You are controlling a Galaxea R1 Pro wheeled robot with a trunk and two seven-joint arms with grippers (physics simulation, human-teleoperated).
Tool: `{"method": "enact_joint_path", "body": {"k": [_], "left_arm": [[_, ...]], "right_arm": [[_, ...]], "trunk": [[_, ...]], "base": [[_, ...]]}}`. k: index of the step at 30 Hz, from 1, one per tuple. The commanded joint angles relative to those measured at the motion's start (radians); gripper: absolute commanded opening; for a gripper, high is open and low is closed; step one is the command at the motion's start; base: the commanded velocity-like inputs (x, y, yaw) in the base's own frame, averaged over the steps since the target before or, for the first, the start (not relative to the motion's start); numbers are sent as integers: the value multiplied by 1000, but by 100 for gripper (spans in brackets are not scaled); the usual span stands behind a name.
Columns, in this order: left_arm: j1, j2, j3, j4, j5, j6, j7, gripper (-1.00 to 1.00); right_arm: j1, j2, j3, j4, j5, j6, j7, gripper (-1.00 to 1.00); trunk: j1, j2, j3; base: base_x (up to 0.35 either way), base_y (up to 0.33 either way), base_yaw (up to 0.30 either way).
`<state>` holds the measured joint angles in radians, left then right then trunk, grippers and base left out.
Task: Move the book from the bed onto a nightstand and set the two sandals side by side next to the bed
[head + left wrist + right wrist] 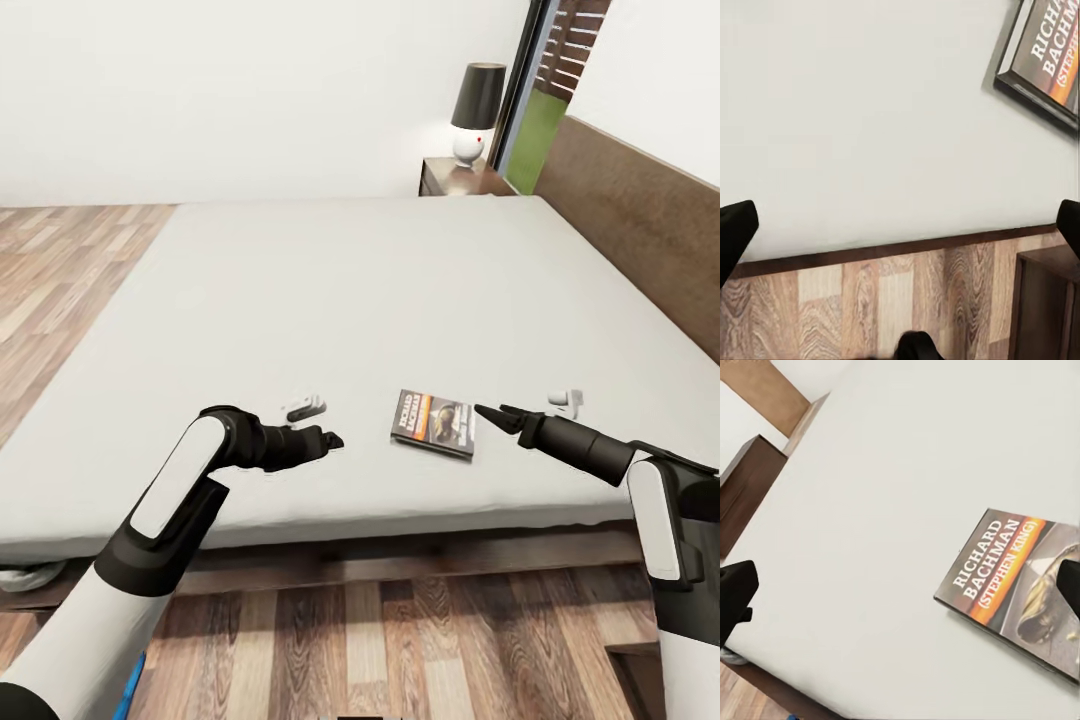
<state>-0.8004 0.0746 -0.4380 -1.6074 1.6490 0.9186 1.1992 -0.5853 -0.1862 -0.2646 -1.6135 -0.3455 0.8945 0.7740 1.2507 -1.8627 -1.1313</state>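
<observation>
Left tool (pixel 330 438): it hangs low over the near part of the mattress, left of the book and apart from it. In the left wrist view its two dark fingertips (pixel 735 232) stand at both edges of the picture, so the jaws are wide apart, with nothing between them.
Right tool (pixel 497 414): it points toward the book from the right side, and the tips are just beside the book's right edge. In the right wrist view the fingers (pixel 733 592) are spread wide and grip nothing. If a tip touches the cover, I cannot tell.
Book (pixel 433 422): it lies flat on the bed, near the front edge, between the two tools. The cover is dark with an orange band and white letters.
Floor (pixel 380 640): wooden planks, in front of the bed and at its left side.
Bed (pixel 330 290): a big off-white mattress with a low brown frame; the brown headboard (pixel 640 230) runs along the right side.
Nightstand (pixel 455 178): dark brown, beyond the far corner of the bed, next to the headboard.
Lamp (pixel 475 112): it stands on the nightstand, with a dark shade and a white round base.
</observation>
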Motion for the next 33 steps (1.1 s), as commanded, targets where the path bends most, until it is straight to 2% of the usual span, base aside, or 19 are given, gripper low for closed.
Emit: {"method": "enact_joint_path", "body": {"k": [1, 8, 27, 33], "left_arm": [[-1, 1, -1, -1, 8, 3, 10, 100], [1, 6, 5, 0, 8, 3, 11, 100], [7, 16, 14, 11, 7, 4, 10, 100], [-28, 28, 18, 78, -33, 10, 8, 100]], "right_arm": [[-1, 0, 0, 0, 0, 4, 3, 100], [-1, 0, 1, 0, 0, 3, 3, 100], [-1, 1, -5, 0, 1, 4, 0, 100], [-1, 2, -5, 0, 2, 4, -4, 100]], "trunk": [[0, 0, 1], [0, 0, 12], [0, 0, 43], [0, 0, 53]], "base": [[252, 0, 0], [140, 0, 0], [14, 0, 0], [0, 0, 0]]}}
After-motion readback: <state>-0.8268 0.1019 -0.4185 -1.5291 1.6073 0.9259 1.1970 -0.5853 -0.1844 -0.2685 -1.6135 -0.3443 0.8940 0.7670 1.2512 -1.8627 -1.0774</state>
